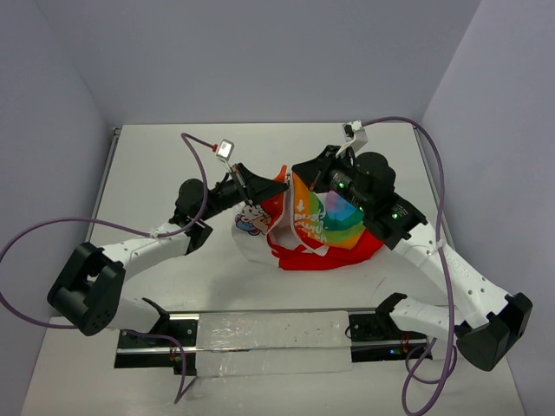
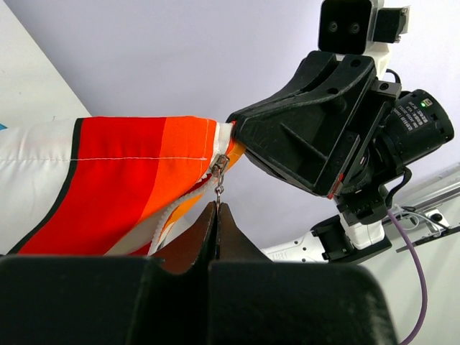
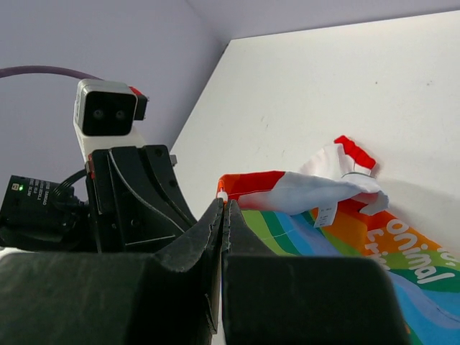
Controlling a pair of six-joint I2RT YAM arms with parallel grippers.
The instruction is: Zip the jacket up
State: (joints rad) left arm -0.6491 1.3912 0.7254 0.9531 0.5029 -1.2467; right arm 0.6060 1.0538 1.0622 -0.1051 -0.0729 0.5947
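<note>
jacket [image 1: 316,221]: lay bunched between both arms, its front edge lifted taut.
left gripper [image 2: 217,208]: at the jacket's 11 o'clock, pinched together on the zipper pull [image 2: 218,188], apparently to draw it along.
right gripper [image 3: 224,208]: at 1 o'clock, clamped on the jacket's edge, likely as an anchor.

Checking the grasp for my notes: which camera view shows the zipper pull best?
Left wrist view: the zipper pull hangs from the jacket straight into the shut left gripper. Top external shows only the bunched jacket, the pull too small; right wrist shows fabric, no pull.
</note>
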